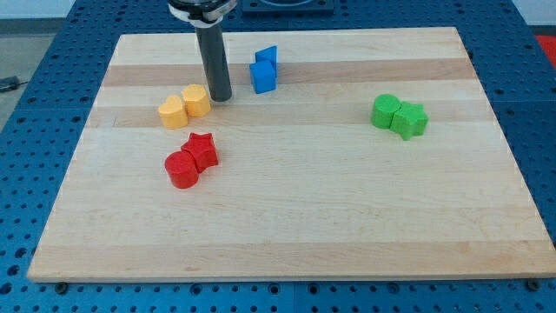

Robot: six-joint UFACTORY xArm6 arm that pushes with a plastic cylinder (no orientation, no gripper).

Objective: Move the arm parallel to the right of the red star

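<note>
The red star (pixel 202 149) lies left of the board's middle, touching a red cylinder (pixel 182 169) at its lower left. My tip (pixel 219 96) rests on the board above the red star, a little to its right, right beside a yellow block (pixel 197 101). The dark rod rises from the tip to the view's top.
A second yellow block (pixel 172 112) touches the first on its left. Two blue blocks (pixel 263 70) stand right of my tip near the board's top. A green cylinder (pixel 385 111) and a green star (pixel 410 120) sit together at the right. The wooden board (pixel 295 235) lies on a blue perforated table.
</note>
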